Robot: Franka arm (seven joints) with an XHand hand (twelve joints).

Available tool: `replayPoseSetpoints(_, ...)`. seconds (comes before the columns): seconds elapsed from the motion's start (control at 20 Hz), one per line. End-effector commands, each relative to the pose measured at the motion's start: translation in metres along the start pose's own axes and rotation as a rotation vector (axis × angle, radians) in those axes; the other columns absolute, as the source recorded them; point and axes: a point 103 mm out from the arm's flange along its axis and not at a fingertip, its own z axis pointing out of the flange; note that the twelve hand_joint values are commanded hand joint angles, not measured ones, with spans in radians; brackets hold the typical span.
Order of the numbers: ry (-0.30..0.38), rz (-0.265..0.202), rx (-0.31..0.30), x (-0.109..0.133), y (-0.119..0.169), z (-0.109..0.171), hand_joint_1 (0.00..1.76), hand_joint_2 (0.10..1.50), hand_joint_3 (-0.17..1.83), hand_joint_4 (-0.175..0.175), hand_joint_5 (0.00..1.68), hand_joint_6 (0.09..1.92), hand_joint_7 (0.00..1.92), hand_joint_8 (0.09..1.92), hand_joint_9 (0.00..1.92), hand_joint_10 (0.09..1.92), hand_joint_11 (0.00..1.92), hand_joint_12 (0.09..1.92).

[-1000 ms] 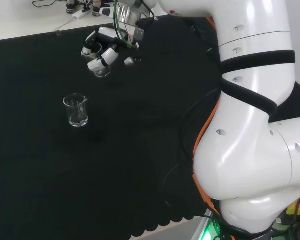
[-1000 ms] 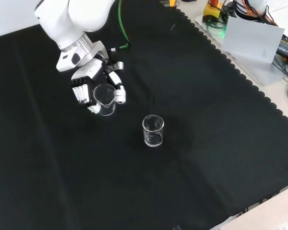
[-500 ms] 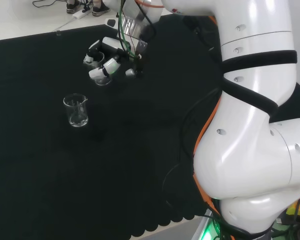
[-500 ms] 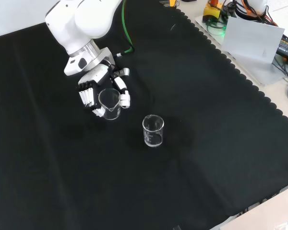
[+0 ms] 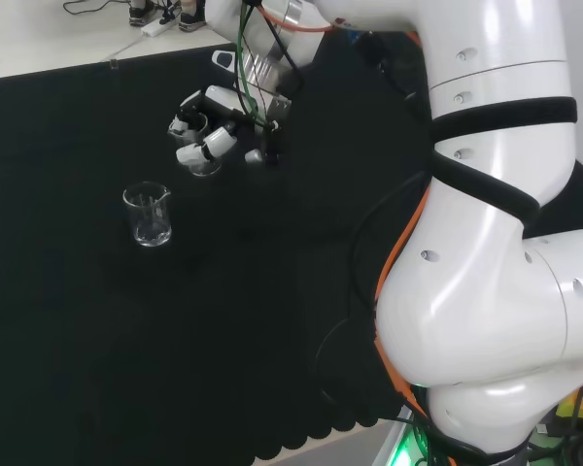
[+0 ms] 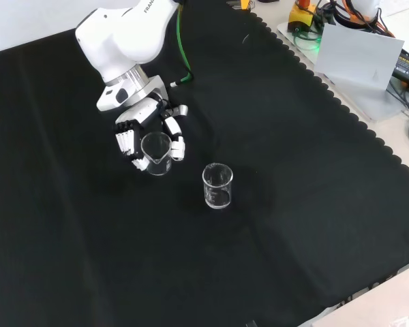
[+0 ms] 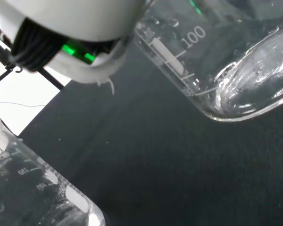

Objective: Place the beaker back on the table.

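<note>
Beaker (image 6: 156,152) sits clasped within the robot hand's (image 6: 134,137) curled fingers.

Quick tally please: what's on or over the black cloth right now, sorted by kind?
Clear glass beakers: 2, one held in the hand as the held clear glass beaker, one standing clear glass beaker on the black cloth.
Black and white robot hands: 1.
Total: 3.
</note>
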Motion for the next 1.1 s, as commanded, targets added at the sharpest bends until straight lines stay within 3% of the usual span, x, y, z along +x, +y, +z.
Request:
replayPoseSetpoints(0.05,0.004,0.025,0.007,-0.01,-0.003,0.014,1.32,0.56,0.84,-0.175,1.24,0.78,1.31,0.74,1.5,0.71,1.22,0.78)
replayPoseSetpoints(0.7,0.007,0.044,0.007,-0.018,-0.007,0.024,1.32,0.56,0.82,-0.175,1.27,0.73,1.33,0.68,1.51,0.66,1.24,0.77)
replayPoseSetpoints(0.85,0.012,0.047,0.003,-0.02,-0.009,0.024,1.41,0.57,0.77,-0.175,1.26,0.72,1.27,0.78,1.41,0.55,1.23,0.76)
replayPoseSetpoints(1.1,0.015,0.055,-0.003,-0.022,-0.01,0.023,1.43,0.57,0.76,-0.175,1.25,0.72,1.25,0.81,1.39,0.53,1.23,0.76)
